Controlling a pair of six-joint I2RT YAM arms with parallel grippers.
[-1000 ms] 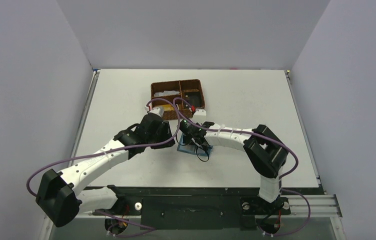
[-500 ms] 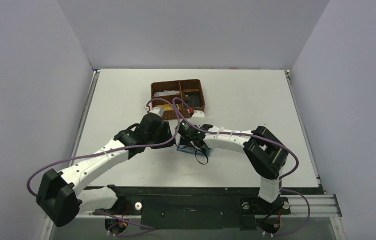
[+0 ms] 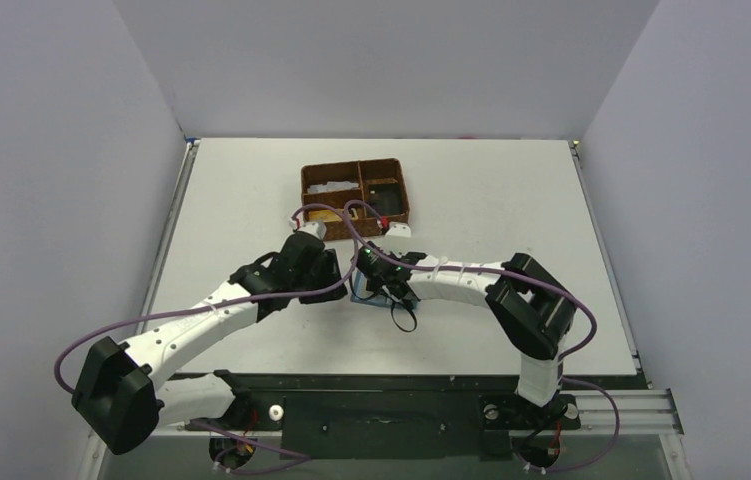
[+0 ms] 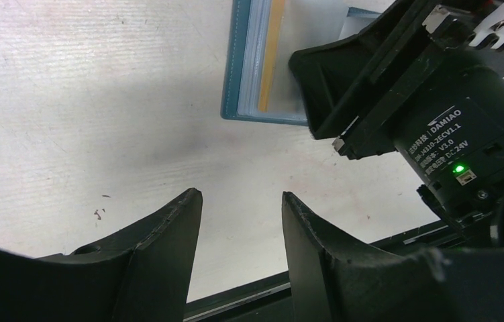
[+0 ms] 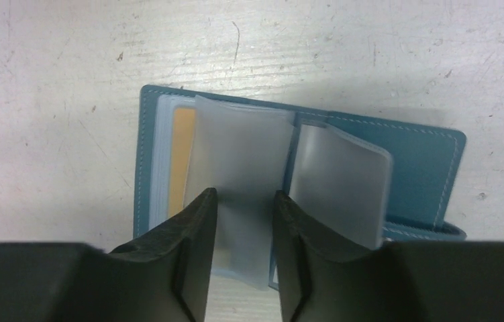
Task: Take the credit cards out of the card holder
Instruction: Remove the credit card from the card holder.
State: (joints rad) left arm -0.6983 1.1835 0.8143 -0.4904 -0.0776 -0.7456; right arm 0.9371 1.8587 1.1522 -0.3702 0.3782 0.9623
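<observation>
**Card holder open, card not yet out**

The card holder [image 5: 423, 161] lies spread on the tabletop [image 4: 68, 100], a tan-gold credit card [image 5: 182, 154] in its left pocket. The right gripper [image 5: 242, 198] hangs over it, jaws partly apart astride a frosted sleeve [image 5: 242, 147] — probably to turn it aside. The left gripper [image 4: 241, 194] hovers beside, apart, empty.

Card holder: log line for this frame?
card holder: open, flat | tan card: inside, not out | right gripper: open, astride clear sleeve | left gripper: open, empty
</observation>
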